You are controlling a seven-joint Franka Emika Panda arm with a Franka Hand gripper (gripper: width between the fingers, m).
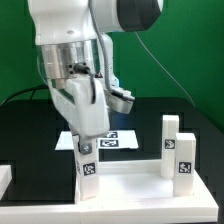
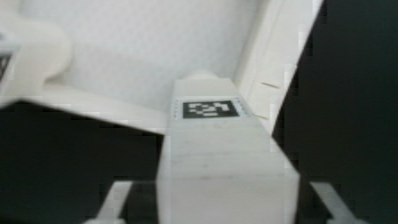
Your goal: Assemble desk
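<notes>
The desk's top panel [image 1: 120, 180] lies flat on the dark table [image 1: 25, 125], with two leg posts [image 1: 180, 152] standing near its edge at the exterior view's right. The gripper [image 1: 86, 140] is clenched on a third leg post [image 1: 87, 160], held upright at the panel's corner at the exterior view's left; the wrist view shows this post [image 2: 217, 150] between the fingers [image 2: 111, 200]. To seat it well, keep the post vertical, centred over its socket, and turn without side load.

White is seen on the desk's top panel [image 1: 120, 183] and leg posts [image 1: 181, 158], each marked with black-and-white tags [image 2: 212, 109]; the counter [image 1: 30, 125] is black.
</notes>
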